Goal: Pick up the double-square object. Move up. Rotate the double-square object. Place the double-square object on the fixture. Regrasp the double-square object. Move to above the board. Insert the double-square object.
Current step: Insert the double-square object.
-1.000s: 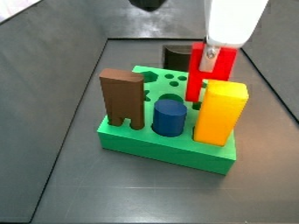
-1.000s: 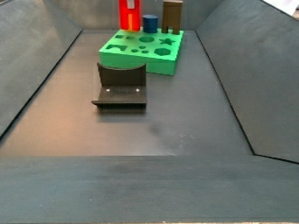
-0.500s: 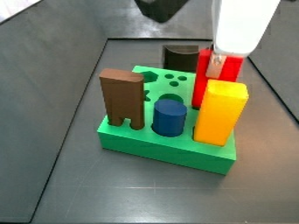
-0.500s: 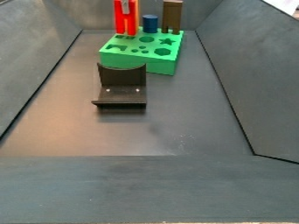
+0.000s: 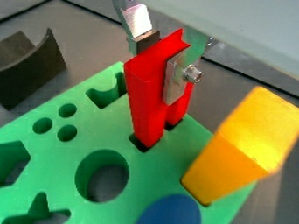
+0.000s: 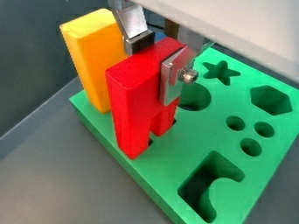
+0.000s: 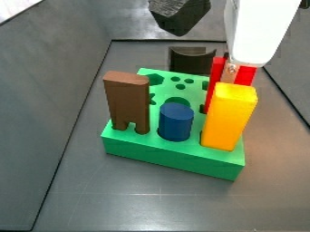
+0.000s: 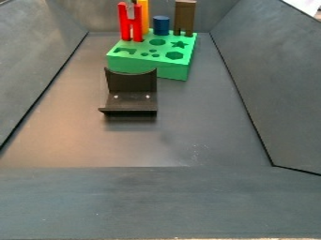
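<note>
The double-square object [image 5: 149, 98] is a slim red block standing upright. My gripper [image 5: 162, 61] is shut on its upper part, one silver finger [image 6: 174, 72] flat on its face and a dark pad on the opposite side. Its lower end sits at a slot in the green board [image 5: 52, 166] beside the yellow block [image 5: 239, 149]. In both side views the red block [image 7: 219, 80] [image 8: 129, 19] stands at the board's [image 7: 158, 149] side edge under the white gripper [image 7: 233, 65] body. The dark fixture [image 8: 129, 91] stands on the floor in front of the board [image 8: 175, 66].
On the board stand a tall yellow block [image 7: 230, 113], a blue cylinder [image 7: 175, 120] and a brown notched block [image 7: 126, 100]. Open holes show in the board's top [image 6: 239, 131]. Sloped grey walls enclose the floor. A dark object [image 7: 179, 14] hangs above.
The gripper has come down with the red block, whose lower end now sits at the board beside the yellow block. Nothing else on the board has moved.
</note>
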You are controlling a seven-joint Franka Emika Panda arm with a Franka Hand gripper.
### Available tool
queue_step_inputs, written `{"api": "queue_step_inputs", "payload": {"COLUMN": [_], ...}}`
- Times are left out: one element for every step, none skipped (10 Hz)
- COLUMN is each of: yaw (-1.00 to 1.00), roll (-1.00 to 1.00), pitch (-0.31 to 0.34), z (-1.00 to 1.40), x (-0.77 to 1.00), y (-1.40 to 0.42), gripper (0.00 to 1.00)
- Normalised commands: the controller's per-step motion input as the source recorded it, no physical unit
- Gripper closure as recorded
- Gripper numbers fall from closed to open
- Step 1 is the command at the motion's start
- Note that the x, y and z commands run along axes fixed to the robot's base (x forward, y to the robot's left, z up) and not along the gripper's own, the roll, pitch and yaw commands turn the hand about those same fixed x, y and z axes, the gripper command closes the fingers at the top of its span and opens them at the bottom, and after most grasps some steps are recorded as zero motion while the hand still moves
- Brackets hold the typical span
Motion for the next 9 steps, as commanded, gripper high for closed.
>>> {"api": "queue_step_inputs", "payload": {"yaw": [0.0, 0.0, 0.0, 0.09, 0.11, 0.14, 0.17, 0.16, 0.0], "roll": [0.19, 0.23, 0.25, 0.25, 0.18, 0.15, 0.16, 0.25, 0.0], "pitch": [0.104, 0.051, 0.006, 0.0, -0.006, -0.056, -0.113, -0.091, 0.0], "z": [-0.23, -0.32, -0.46, -0.48, -0.46, -0.48, -0.59, -0.52, 0.0], "x": [0.13, 0.0, -0.17, -0.37, -0.29, -0.25, -0.16, -0.11, 0.0], "y": [0.3, 0.17, 0.14, 0.18, 0.15, 0.13, 0.09, 0.04, 0.0], "gripper": [1.0, 1.0, 1.0, 1.0, 1.0, 1.0, 1.0, 1.0, 1.0]}}
